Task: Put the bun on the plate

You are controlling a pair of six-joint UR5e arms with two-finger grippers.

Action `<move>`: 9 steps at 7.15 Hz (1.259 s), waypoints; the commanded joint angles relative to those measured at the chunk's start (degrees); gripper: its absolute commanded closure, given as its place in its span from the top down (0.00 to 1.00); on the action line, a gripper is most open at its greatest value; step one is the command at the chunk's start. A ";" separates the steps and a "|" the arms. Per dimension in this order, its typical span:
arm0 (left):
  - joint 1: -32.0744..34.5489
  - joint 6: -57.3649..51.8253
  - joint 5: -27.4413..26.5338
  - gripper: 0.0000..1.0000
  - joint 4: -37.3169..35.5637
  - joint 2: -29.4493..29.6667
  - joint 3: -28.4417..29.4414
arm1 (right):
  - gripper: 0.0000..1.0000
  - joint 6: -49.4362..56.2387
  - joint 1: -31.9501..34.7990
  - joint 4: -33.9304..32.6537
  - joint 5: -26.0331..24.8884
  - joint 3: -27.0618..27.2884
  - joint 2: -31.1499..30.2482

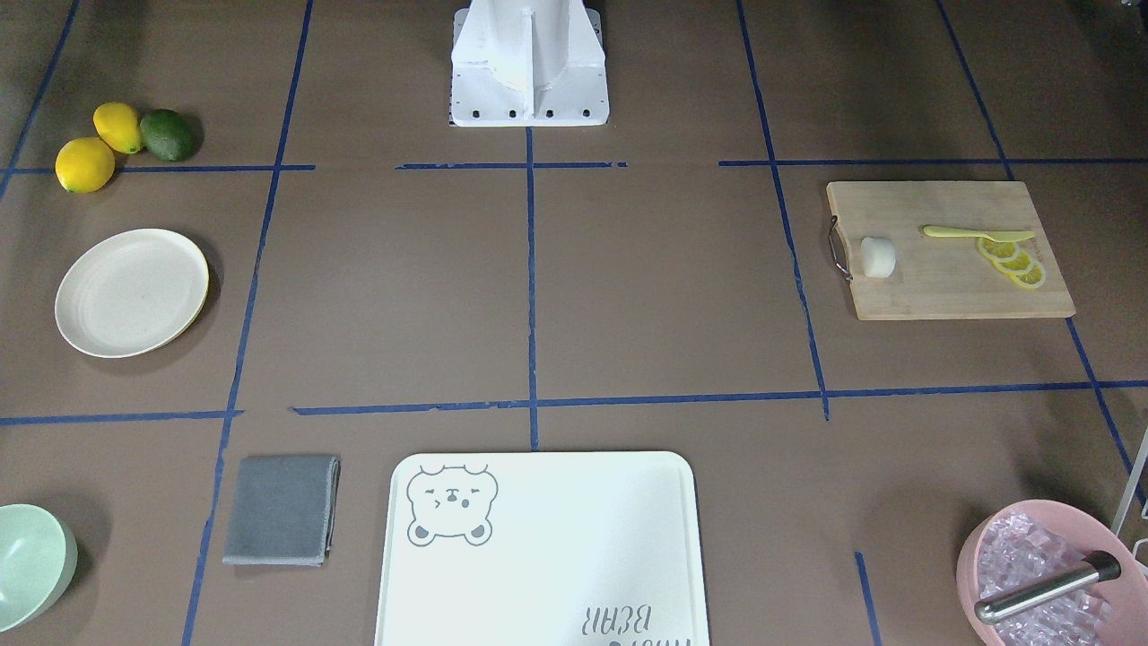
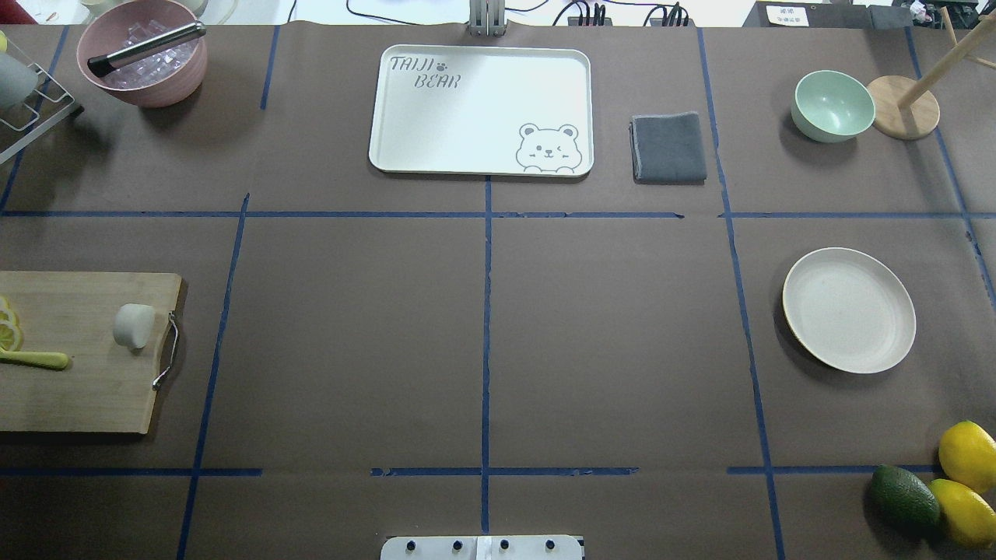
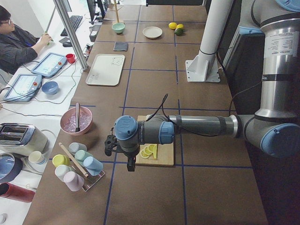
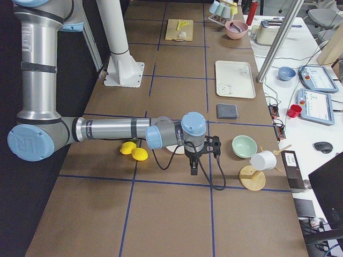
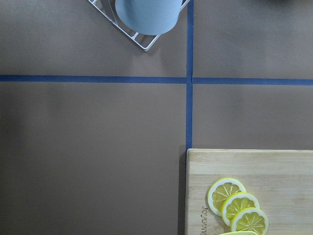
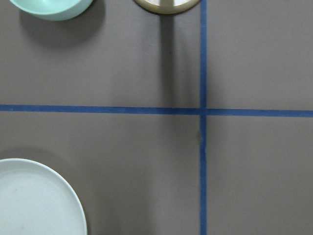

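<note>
The white bun [image 1: 878, 257] lies on its side at the handle end of a wooden cutting board [image 1: 951, 296]; the overhead view shows the bun [image 2: 134, 325] at far left. The cream plate [image 1: 131, 292] sits bare across the table, at the overhead view's right [image 2: 848, 309]. Only the side views show the grippers. My left gripper [image 3: 131, 165] hangs over the table just past the board's lemon end. My right gripper [image 4: 193, 170] hangs beside the plate, whose edge [image 6: 34, 200] fills the right wrist view's lower left corner. Both grippers are open.
Lemon slices [image 1: 1013, 262] and a yellow knife [image 1: 978, 234] share the board. A bear-print tray [image 2: 481, 109], grey cloth [image 2: 668, 147], mint bowl [image 2: 832, 105], pink ice bowl [image 2: 144, 61], two lemons [image 2: 967, 474] and an avocado [image 2: 904, 498] ring the table. A person [image 3: 18, 42] sits at a side desk.
</note>
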State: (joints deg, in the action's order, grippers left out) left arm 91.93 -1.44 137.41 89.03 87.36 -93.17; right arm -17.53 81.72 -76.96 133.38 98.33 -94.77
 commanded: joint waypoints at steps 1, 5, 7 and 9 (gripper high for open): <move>0.00 0.03 0.05 1.00 0.00 0.00 -0.17 | 1.00 -20.87 -10.56 11.70 -2.68 0.28 -0.41; 0.00 0.03 -0.03 1.00 0.00 0.00 -0.17 | 1.00 -26.50 -19.57 16.06 -7.17 -1.65 -3.39; 0.00 -0.06 -0.03 1.00 0.09 0.00 -0.17 | 0.99 -26.59 -22.46 15.97 -7.09 -1.82 -4.28; 0.00 -0.06 -0.03 1.00 0.00 0.00 -0.17 | 0.98 -26.24 -23.71 15.97 -7.09 -3.05 -4.20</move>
State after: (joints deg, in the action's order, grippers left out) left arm 91.93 -1.48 137.37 89.06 87.36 -93.34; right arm -43.87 58.82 -61.00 126.30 95.83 -98.98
